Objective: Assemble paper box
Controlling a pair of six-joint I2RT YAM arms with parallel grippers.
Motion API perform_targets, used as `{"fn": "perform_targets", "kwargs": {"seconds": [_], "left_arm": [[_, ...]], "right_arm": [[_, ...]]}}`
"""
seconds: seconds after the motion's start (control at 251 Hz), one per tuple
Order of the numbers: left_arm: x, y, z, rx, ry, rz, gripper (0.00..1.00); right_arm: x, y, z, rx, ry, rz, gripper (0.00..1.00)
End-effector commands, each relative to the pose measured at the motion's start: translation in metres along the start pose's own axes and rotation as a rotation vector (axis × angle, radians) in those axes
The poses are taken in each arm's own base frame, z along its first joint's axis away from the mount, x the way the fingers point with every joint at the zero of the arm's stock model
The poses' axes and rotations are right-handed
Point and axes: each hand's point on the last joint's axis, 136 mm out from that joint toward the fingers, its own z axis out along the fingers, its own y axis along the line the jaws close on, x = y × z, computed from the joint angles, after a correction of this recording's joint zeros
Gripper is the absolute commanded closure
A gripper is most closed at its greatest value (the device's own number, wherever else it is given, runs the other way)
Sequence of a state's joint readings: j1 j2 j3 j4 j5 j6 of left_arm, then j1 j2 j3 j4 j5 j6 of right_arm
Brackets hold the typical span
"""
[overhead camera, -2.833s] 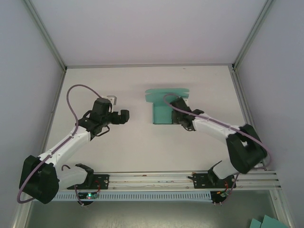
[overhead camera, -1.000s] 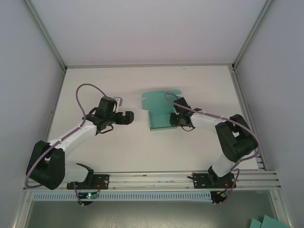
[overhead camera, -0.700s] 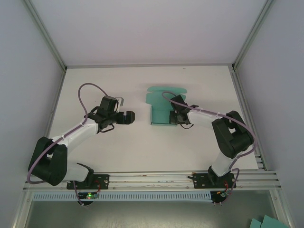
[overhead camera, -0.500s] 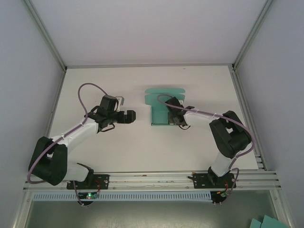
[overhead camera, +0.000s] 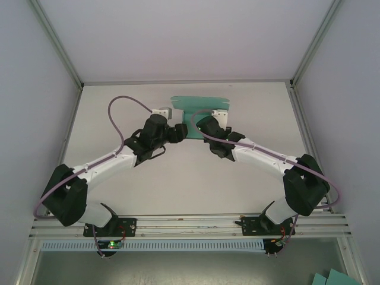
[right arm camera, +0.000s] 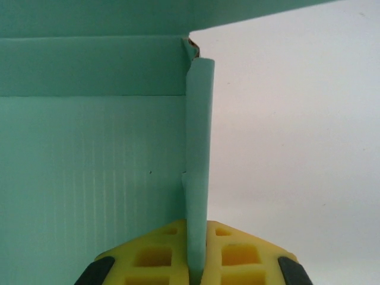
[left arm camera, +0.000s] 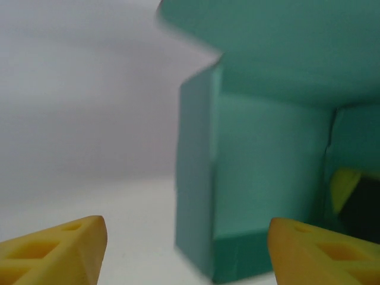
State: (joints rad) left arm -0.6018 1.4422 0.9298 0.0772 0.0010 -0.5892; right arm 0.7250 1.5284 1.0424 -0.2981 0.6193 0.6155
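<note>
Right gripper [right arm camera: 198, 261] clamped on box [right arm camera: 89, 166] side wall, thin card pinched upright between pads. Likely purpose: steady box, hold fold square.
Left gripper [left arm camera: 190, 258] jaws apart, nothing between them. Box corner just ahead, toward its right finger; probably lining up on facing wall.
Box held up off table [overhead camera: 261, 113] by right gripper, between both grippers, lid flap beyond them.
Hidden: in top view arms cover box body, tabs unseen. Left wrist view blurred, but no contact with card seen.
</note>
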Motion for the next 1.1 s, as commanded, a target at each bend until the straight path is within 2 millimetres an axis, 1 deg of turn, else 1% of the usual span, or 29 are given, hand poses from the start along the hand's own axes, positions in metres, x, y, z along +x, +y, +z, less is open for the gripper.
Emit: {"fn": "perform_targets", "kwargs": {"seconds": [0.0,0.04,0.088,0.188,0.259,0.339,0.431,0.459,0.487,0.551,0.611,0.742,0.778,0.838,0.862,0.91,0.978,1.045,1.097], "left_arm": [[-0.02,-0.011,0.015,-0.008,-0.079,0.024,0.31],[-0.018,-0.01,0.02,-0.043,-0.068,0.052,0.34],[-0.017,-0.006,0.025,-0.105,-0.061,0.092,0.35],[-0.01,-0.001,0.03,-0.205,-0.043,0.167,0.39],[-0.006,0.002,0.029,-0.249,-0.042,0.186,0.48],[-0.005,0.005,0.029,-0.285,-0.039,0.201,0.5],[-0.004,0.012,0.028,-0.334,-0.035,0.221,0.61],[-0.003,0.013,0.029,-0.341,-0.032,0.224,0.61],[-0.002,0.014,0.03,-0.345,-0.028,0.23,0.64],[0.0,0.014,0.034,-0.344,-0.018,0.239,0.66],[0.001,0.014,0.038,-0.345,-0.003,0.244,0.77],[0.003,0.01,0.045,-0.331,0.007,0.255,0.79],[0.002,0.01,0.046,-0.328,0.004,0.254,0.85],[0.001,0.006,0.048,-0.314,0.006,0.258,1.0],[0.0,0.004,0.048,-0.308,0.006,0.256,1.0],[-0.001,-0.002,0.048,-0.286,0.011,0.267,1.0],[-0.006,-0.006,0.043,-0.289,-0.004,0.272,1.0],[-0.012,-0.006,0.033,-0.325,-0.026,0.271,1.0],[-0.018,-0.006,0.025,-0.347,-0.043,0.263,1.0]], "right_arm": [[0.0,0.002,-0.003,0.003,-0.01,0.028,1.0],[-0.001,0.005,-0.006,-0.006,-0.016,0.029,1.0],[-0.003,0.006,-0.009,-0.007,-0.027,0.035,1.0],[-0.005,0.001,-0.012,0.009,-0.041,0.053,1.0],[-0.006,0.0,-0.012,0.01,-0.044,0.06,1.0],[-0.006,-0.001,-0.012,0.019,-0.045,0.061,1.0],[-0.006,-0.002,-0.012,0.021,-0.041,0.063,1.0],[-0.007,-0.001,-0.013,0.019,-0.041,0.068,1.0],[-0.007,-0.001,-0.013,0.011,-0.042,0.078,1.0],[-0.009,0.004,-0.014,-0.022,-0.048,0.094,1.0],[-0.01,0.006,-0.015,-0.035,-0.048,0.098,1.0],[-0.012,0.005,-0.016,-0.069,-0.05,0.131,1.0],[-0.012,0.007,-0.016,-0.096,-0.048,0.144,1.0],[-0.012,0.009,-0.015,-0.123,-0.042,0.155,1.0],[-0.01,0.009,-0.013,-0.124,-0.038,0.151,1.0],[-0.009,0.004,-0.009,-0.102,-0.031,0.143,1.0],[-0.006,-0.011,-0.003,-0.015,-0.027,0.122,1.0],[-0.004,-0.032,0.004,0.105,-0.027,0.09,1.0],[-0.001,-0.053,0.009,0.221,-0.01,0.082,1.0]]}}
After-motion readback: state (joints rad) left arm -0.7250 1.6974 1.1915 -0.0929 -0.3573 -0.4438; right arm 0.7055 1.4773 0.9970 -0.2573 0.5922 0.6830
